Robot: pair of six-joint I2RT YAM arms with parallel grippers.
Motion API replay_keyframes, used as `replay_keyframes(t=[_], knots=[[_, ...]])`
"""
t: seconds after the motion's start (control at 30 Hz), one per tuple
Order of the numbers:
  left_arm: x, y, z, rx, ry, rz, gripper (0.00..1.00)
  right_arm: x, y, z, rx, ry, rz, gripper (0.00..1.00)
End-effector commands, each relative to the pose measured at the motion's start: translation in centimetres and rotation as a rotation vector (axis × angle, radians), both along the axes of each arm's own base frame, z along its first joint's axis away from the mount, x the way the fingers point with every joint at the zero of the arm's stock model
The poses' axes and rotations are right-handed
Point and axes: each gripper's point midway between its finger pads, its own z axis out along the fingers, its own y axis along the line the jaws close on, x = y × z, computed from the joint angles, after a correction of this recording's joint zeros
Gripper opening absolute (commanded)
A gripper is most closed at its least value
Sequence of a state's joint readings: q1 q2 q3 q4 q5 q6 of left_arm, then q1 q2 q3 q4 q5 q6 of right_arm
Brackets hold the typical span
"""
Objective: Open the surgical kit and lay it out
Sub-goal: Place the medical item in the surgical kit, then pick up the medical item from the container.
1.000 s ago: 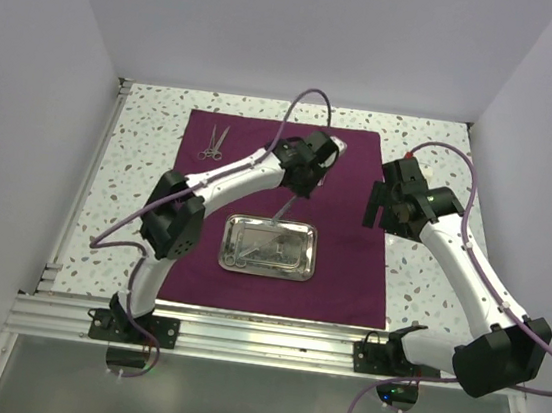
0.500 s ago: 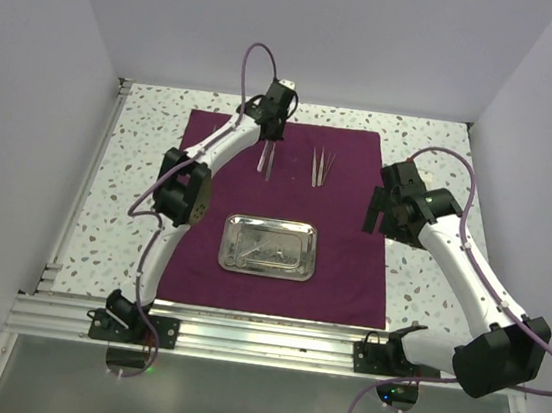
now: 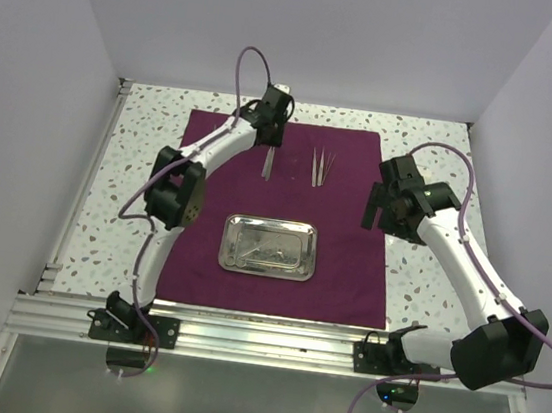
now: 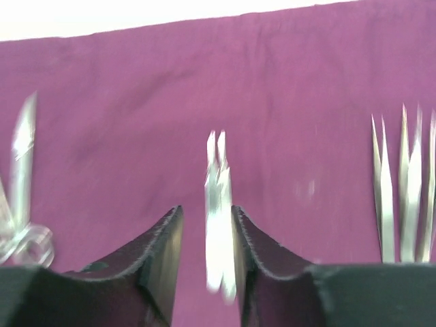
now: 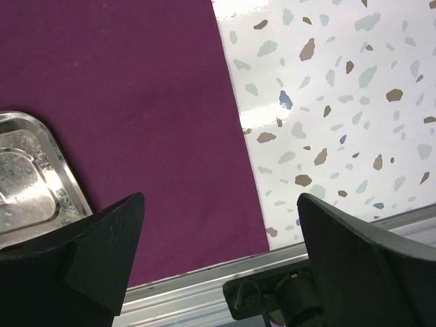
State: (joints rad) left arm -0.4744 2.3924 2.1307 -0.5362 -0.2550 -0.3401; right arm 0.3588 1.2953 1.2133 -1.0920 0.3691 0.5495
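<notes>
The maroon cloth (image 3: pixel 344 265) lies spread flat on the table. The steel tray (image 3: pixel 312 254) sits on its near half with thin instruments inside. My left gripper (image 3: pixel 270 145) is at the cloth's far edge, open, with its jaws a little apart. A silver instrument (image 4: pixel 218 204) lies on the cloth between the jaws, with a gap to the left finger. Tweezers (image 3: pixel 319 167) lie to its right and also show in the left wrist view (image 4: pixel 402 191). Scissors (image 4: pixel 20 170) lie to its left. My right gripper (image 3: pixel 372 206) is wide open and empty over the cloth's right edge (image 5: pixel 238 136). The tray's corner (image 5: pixel 71 187) shows at that view's left.
The terrazzo table (image 3: pixel 433 155) is bare to the right of the cloth. White walls enclose the far end and both sides. An aluminium rail (image 3: pixel 260 336) runs along the near edge, with a track (image 3: pixel 80 203) along the left side.
My left gripper moved from over the cloth's middle right to its far edge. Several silver instruments now lie on the far cloth. The right arm barely moved.
</notes>
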Motion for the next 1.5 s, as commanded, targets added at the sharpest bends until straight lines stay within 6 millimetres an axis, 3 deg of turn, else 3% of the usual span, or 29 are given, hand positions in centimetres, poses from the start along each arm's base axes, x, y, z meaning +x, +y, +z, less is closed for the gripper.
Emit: replay_keyframes(t=[0.0,0.03,0.07,0.1,0.13,0.17,0.2,0.23,0.27,0.3,0.37,0.4,0.5,0.83,1.13,1.47], knots=[[-2.3,0.8,10.9,-0.078,-0.15,0.003,0.37,0.5,0.6,0.3,0.042,-0.034,-0.004,0.98],[-4.3,1.2,8.7,-0.049,-0.087,-0.016,0.36,0.5,0.7,0.3,0.048,-0.038,-0.002,0.98],[-5.9,1.5,10.2,-0.049,-0.096,-0.037,0.36,0.5,0.9,0.2,0.055,-0.039,0.001,0.98],[-7.4,1.3,9.5,-0.031,-0.07,-0.062,0.36,0.5,0.9,0.0,0.058,-0.04,0.004,0.98],[-9.9,2.1,6.4,0.011,0.009,-0.081,0.37,0.5,1.1,0.0,0.066,-0.042,0.007,0.98],[-11.6,2.4,7.0,0.015,0.012,-0.101,0.38,0.5,1.2,-0.1,0.073,-0.044,0.011,0.98],[-14.5,2.9,3.9,0.058,0.092,-0.124,0.4,0.5,1.2,-0.1,0.078,-0.047,0.013,0.98],[-15.8,3.3,3.1,0.074,0.112,-0.123,0.4,0.4,1.3,0.0,0.084,-0.053,0.013,0.99],[-17.1,3.5,3.7,0.064,0.108,-0.123,0.41,0.4,1.4,0.0,0.092,-0.057,0.017,0.98],[-19.5,4.1,1.3,0.089,0.165,-0.134,0.41,0.3,1.3,-0.1,0.089,-0.056,0.019,0.98],[-21.2,4.4,1.2,0.065,0.166,-0.122,0.41,-0.1,1.3,-0.1,0.096,-0.062,0.023,0.98],[-22.8,4.7,-0.2,0.072,0.2,-0.132,0.41,-0.2,1.3,-0.1,0.094,-0.061,0.027,0.98],[-24.8,4.2,-1.4,0.049,0.226,-0.15,0.41,-0.7,1.1,0.0,0.094,-0.065,0.036,0.98],[-25.9,4.0,-5.0,0.056,0.267,-0.146,0.4,-1.3,0.6,0.9,0.078,-0.069,0.047,0.98],[-25.4,3.2,-6.4,0.052,0.29,-0.153,0.4,-1.5,0.4,0.7,0.075,-0.063,0.025,0.99],[-27.2,5.4,-10.7,0.137,0.391,-0.078,0.3,-1.2,0.3,0.9,0.066,-0.065,0.015,0.98]])
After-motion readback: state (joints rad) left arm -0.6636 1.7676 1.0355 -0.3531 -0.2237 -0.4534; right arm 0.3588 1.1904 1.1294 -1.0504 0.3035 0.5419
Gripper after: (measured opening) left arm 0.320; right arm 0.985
